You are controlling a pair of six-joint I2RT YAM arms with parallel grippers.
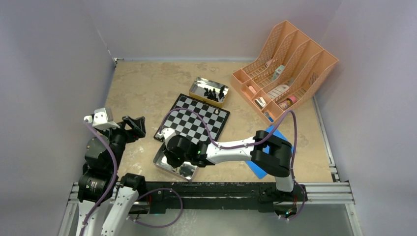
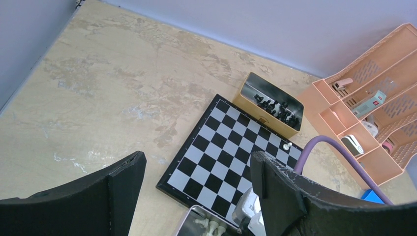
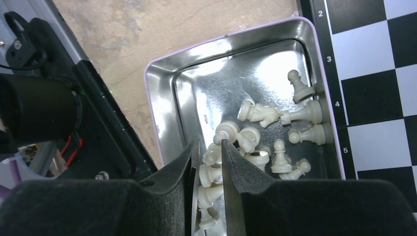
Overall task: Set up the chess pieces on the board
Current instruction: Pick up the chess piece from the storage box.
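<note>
the board (image 1: 194,120) lies flat on the tan table (image 1: 142,83), at the centre of the top view. one cream-white piece (image 1: 217,111) stands upright on a square near the board's upper right corner. the other white pieces (image 3: 260,115) lie in the near tin (image 3: 164,98), most of them tipped over. this tin sits just beside the board's lower left edge. the black pieces (image 1: 211,92) are grouped in the far tin (image 1: 194,87), just past the board's upper edge.

the right gripper (image 3: 210,150) points down into the near tin. its jaws stand narrow, and white pieces show in the gap. we cannot tell whether one is clamped.

the left gripper (image 2: 196,162) hangs above the table at the left of the top view. its jaws stand wide and hold nothing.

an orange file rack (image 1: 295,54) occupies the upper right.
</note>
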